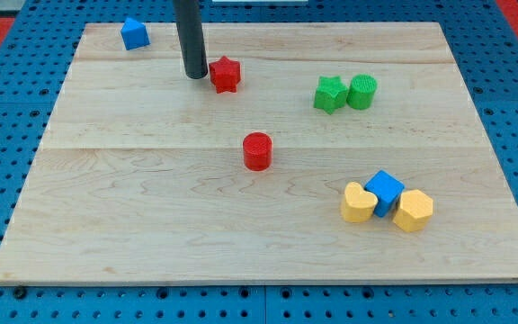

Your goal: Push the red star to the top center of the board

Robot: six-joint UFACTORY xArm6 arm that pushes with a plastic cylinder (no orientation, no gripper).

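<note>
The red star (pixel 226 74) lies on the wooden board (pixel 151 180) in the upper part, a little left of centre. My tip (pixel 196 76) stands on the board just left of the star, close to it or touching its left side. The dark rod rises from there out of the view's top.
A red cylinder (pixel 257 150) sits near the board's middle. A green star (pixel 329 94) and a green cylinder (pixel 361 91) touch at the upper right. A blue block (pixel 134 33) is at the top left. Two yellow blocks (pixel 358 203) (pixel 413 211) flank a blue cube (pixel 385 192) at the lower right.
</note>
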